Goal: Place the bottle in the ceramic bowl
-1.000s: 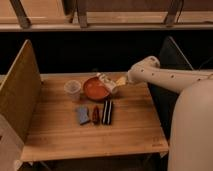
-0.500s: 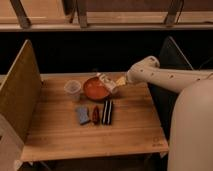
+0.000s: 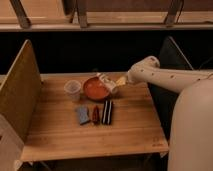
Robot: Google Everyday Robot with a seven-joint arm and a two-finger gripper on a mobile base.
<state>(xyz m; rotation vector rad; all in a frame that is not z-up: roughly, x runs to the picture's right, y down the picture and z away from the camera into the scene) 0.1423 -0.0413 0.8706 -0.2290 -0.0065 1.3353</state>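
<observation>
The gripper (image 3: 115, 85) stands spread over the glossy reddish-orange ceramic bowl (image 3: 91, 91). Bottle light, probably slick: grip mid-body.

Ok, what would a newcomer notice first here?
The white arm stretches in from the right, its pale gripper over the right rim of the reddish bowl. Next, the translucent cup left of the bowl on the wooden table.
</observation>
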